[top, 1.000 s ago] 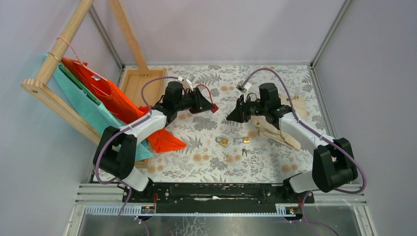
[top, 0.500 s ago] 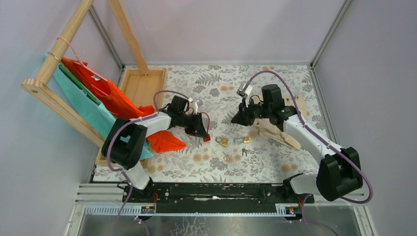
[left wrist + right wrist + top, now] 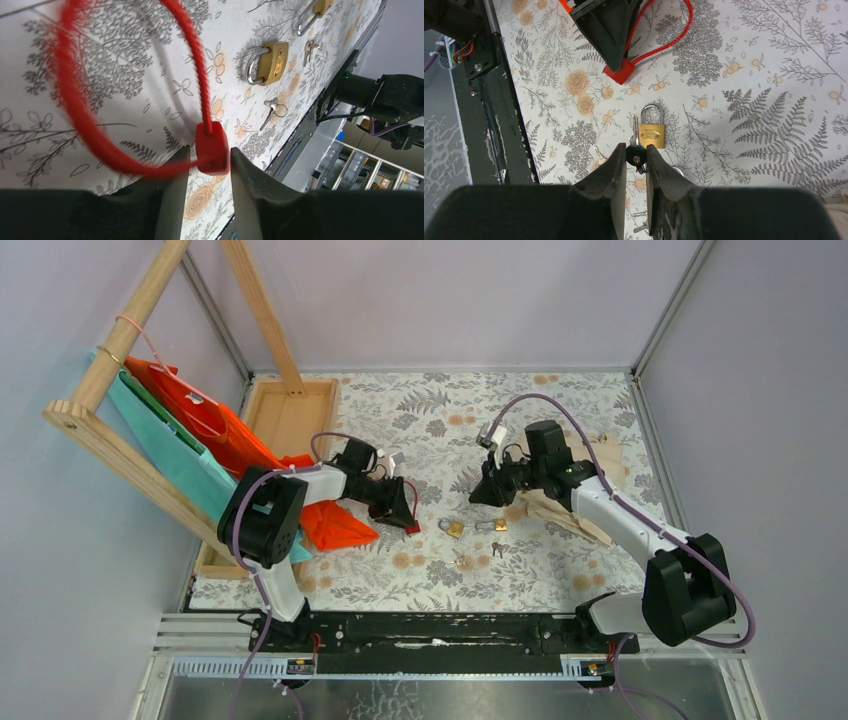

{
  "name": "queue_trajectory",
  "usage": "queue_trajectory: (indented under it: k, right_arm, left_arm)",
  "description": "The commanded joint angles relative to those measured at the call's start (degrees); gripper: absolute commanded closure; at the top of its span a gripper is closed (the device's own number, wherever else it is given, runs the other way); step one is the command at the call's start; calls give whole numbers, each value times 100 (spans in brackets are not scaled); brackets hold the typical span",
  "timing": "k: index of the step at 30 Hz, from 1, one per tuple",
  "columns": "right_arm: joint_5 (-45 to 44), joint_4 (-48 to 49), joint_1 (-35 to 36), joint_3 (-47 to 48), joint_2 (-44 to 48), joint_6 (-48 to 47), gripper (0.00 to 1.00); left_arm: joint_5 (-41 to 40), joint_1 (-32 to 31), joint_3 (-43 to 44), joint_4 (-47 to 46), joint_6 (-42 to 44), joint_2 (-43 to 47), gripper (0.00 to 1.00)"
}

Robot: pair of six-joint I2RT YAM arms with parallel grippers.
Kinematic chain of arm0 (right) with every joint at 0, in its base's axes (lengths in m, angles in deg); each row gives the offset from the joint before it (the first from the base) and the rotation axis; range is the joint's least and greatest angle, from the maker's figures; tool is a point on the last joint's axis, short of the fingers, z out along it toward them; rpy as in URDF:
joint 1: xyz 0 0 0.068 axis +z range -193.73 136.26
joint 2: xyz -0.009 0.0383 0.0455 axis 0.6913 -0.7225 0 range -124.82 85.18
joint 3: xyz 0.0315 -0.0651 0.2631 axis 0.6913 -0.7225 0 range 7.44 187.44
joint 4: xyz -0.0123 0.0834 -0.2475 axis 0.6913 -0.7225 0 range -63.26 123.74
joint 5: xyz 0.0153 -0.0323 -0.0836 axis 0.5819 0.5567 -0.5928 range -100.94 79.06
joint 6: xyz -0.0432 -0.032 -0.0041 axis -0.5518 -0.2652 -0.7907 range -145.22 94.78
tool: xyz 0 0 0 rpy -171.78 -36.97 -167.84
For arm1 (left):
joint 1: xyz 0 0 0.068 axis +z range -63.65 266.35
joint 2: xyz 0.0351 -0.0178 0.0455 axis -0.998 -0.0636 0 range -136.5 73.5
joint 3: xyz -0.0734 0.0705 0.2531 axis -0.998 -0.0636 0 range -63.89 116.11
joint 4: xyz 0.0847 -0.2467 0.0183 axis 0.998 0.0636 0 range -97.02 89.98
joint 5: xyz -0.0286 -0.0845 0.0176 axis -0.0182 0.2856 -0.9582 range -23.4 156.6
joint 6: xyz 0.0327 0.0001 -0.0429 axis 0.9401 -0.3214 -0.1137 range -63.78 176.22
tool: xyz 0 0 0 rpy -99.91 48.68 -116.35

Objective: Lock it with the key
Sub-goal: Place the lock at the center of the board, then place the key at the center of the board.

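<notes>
As the top external view shows, the left hand (image 3: 408, 512) sits low at the desk (image 3: 430, 410) with the lock (image 3: 413, 527) at its tips, and the right hand (image 3: 476, 493) is near a brass padlock (image 3: 455, 529). In the left wrist view, the red lock body lies on the desk between the two fingers (image 3: 170, 190), its cable looping away. Whether the fingers pinch it cannot be told. In the right wrist view, the right hand is closed narrow on the black head of the key (image 3: 636, 156), just beside the brass padlock, with the lock farther on.
</notes>
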Motion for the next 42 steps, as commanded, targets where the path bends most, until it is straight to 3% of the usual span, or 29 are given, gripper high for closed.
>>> queue_trajectory:
  k: [1, 6, 9, 17, 21, 27, 34, 38, 42]
  right_arm:
    - [165, 132, 174, 70, -134, -73, 93]
    - [74, 292, 395, 98, -296, 105, 90]
    - [-39, 439, 638, 103, -404, 274, 87]
    - [-163, 1375, 1401, -124, -925, 1089, 87]
    - [-180, 1663, 1740, -112, -1276, 1481, 86]
    - [-301, 1659, 2295, 201, -2051, 1711, 83]
    - [-443, 1418, 2723, 727, -2731, 1740, 80]
    - [-388, 1112, 2750, 1041, -2990, 1704, 70]
    - [-531, 771, 2751, 1310, -3013, 1494, 54]
  left_arm:
    - [-173, 149, 112, 362, 349, -55, 53]
    - [-336, 262, -47, 347, 398, 218, 32]
    - [-459, 282, -98, 533, 597, 448, 24]
    - [-904, 399, 8, 576, 1071, 1762, 21]
    - [-1292, 513, 730, 873, 1274, 2078, 18]
    - [-1910, 714, 1308, 751, 662, 2335, 15]
    - [-2219, 790, 1210, 360, 319, 2859, 14]
    - [-2161, 817, 1242, 345, 311, 3028, 13]
    - [-2068, 822, 1103, 215, 249, 3168, 12]
